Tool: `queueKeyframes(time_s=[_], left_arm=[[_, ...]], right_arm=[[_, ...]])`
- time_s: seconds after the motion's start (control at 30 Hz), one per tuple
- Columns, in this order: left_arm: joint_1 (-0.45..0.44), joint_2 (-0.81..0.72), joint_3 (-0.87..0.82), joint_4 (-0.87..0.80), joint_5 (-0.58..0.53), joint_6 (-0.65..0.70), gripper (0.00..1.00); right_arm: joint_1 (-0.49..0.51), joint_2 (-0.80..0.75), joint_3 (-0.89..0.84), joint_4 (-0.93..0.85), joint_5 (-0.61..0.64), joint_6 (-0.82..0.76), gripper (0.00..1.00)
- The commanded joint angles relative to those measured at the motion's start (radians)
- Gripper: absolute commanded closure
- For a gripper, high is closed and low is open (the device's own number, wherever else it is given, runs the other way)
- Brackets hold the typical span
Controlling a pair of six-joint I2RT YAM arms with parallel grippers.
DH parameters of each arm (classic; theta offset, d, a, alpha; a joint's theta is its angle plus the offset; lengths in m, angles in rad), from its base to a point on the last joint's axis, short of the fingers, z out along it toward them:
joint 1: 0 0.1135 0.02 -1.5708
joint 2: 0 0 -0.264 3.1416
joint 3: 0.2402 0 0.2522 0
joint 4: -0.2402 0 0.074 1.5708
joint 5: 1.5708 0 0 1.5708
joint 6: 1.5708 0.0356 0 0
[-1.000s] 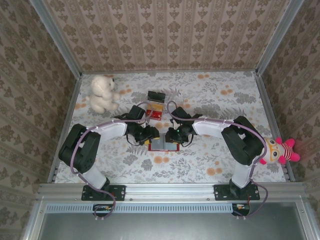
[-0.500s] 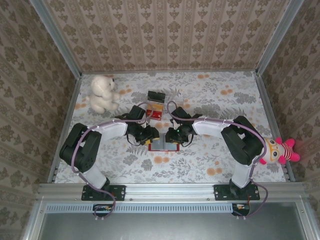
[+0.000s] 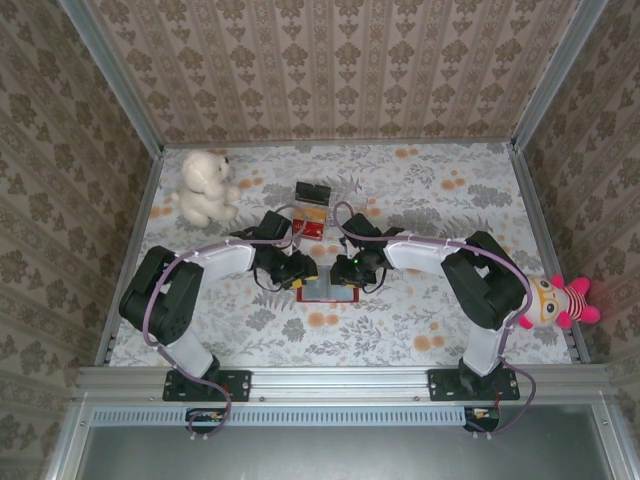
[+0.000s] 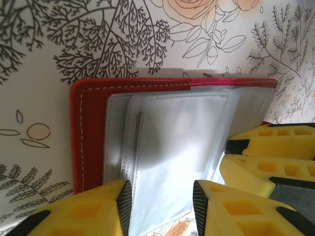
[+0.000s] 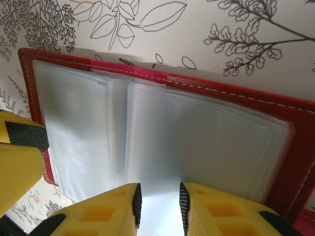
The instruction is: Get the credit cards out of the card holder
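At the middle of the floral table (image 3: 430, 190), the red card holder (image 3: 327, 291) lies open and flat between the two wrists; from above it is a small red-edged patch.

The wrist cameras add its stitched border and the greyish clear sleeves (image 4: 182, 132) fanned inside. The left gripper (image 4: 161, 189) has its yellow jaws apart, with a sleeve leaf running between them and room to spare. The right gripper (image 5: 158, 189) has its jaws close together over a sleeve's near edge; whether they pinch it I cannot tell. The plastic is cloudy, so credit cards inside cannot be made out.

The overhead view adds a black block (image 3: 313, 190) and a stand of red packets (image 3: 312, 222) just behind the holder, a white teddy bear (image 3: 205, 187) at the far left and a striped doll (image 3: 560, 300) by the right rail. Bare cloth lies open on both sides of the holder.
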Motion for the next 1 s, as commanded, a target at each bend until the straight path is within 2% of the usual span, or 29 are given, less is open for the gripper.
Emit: queueKeyframes(time_s=[0.0, 0.47, 0.77, 0.97], left_arm=[[-0.004, 0.007, 0.015, 0.012, 0.029, 0.012, 0.60], [-0.017, 0.030, 0.019, 0.045, 0.043, 0.004, 0.59], [-0.045, 0.080, 0.063, 0.065, 0.064, 0.004, 0.56], [-0.063, 0.089, 0.092, 0.094, 0.098, -0.001, 0.56]], right_arm=[[-0.003, 0.024, 0.014, -0.024, -0.008, -0.003, 0.70], [-0.004, -0.008, 0.005, -0.009, -0.004, 0.007, 0.71], [-0.028, -0.120, -0.062, 0.083, -0.011, 0.055, 0.71], [-0.054, -0.227, -0.125, 0.116, 0.030, 0.081, 0.72]])
